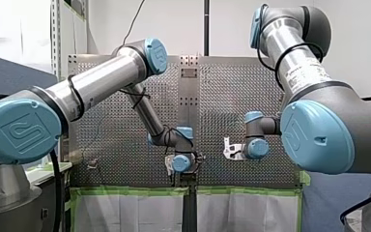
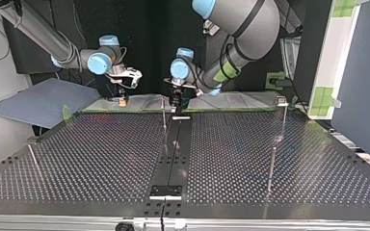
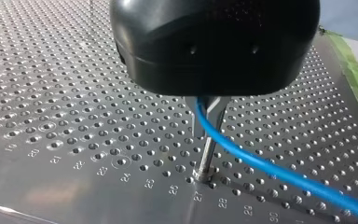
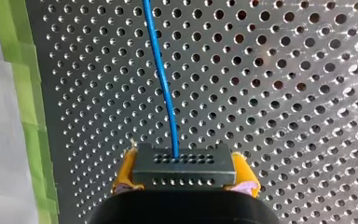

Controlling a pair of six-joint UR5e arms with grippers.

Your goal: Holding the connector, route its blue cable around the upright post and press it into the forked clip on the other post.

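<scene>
Right wrist view: my right claw (image 4: 184, 161) (yellow pads (image 4: 124, 173)) pinches the connector (image 4: 184, 176).

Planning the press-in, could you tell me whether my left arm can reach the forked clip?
Probably yes: my left gripper hangs right above the forked clip, with only the blue cable at it.
</scene>
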